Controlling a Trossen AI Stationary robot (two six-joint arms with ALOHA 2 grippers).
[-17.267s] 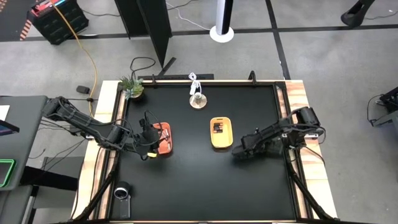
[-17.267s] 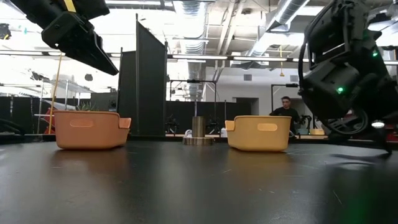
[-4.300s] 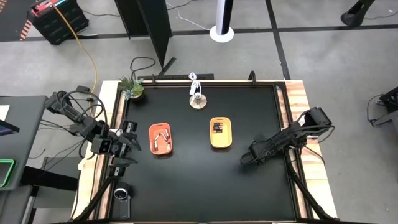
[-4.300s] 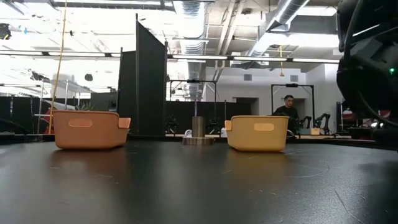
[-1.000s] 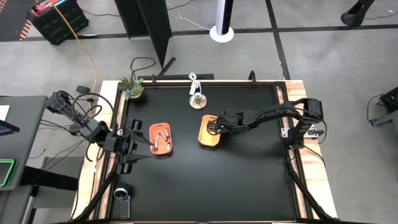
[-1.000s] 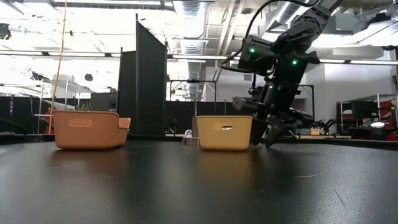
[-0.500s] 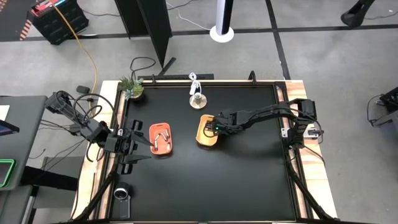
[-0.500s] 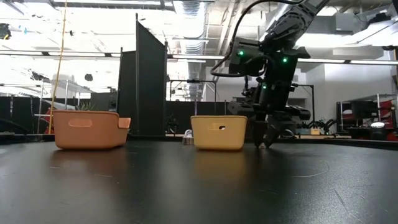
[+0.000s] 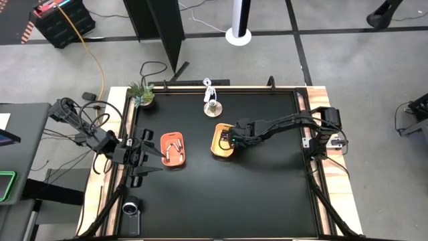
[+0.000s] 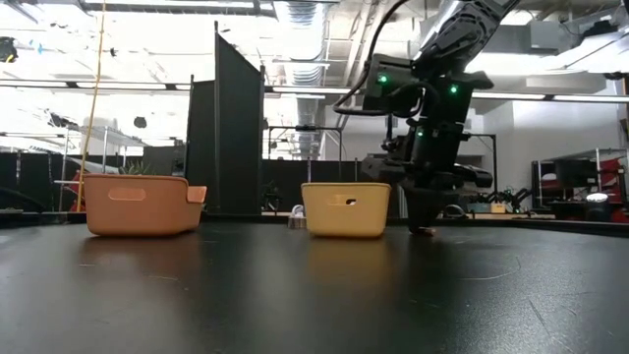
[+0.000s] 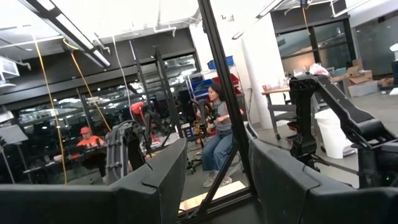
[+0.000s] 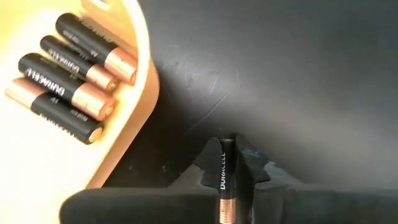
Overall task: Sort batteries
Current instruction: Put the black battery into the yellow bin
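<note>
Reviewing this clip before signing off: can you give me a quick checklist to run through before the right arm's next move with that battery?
1. Right gripper shut on a black battery: ok.
2. Battery over the yellow tray: not ok, it is beside the tray, above bare table.
3. Room in the tray beside the four black batteries: ok.
4. Left gripper out of the way at the table's left edge: ok.
5. Orange tray untouched: ok.
</note>
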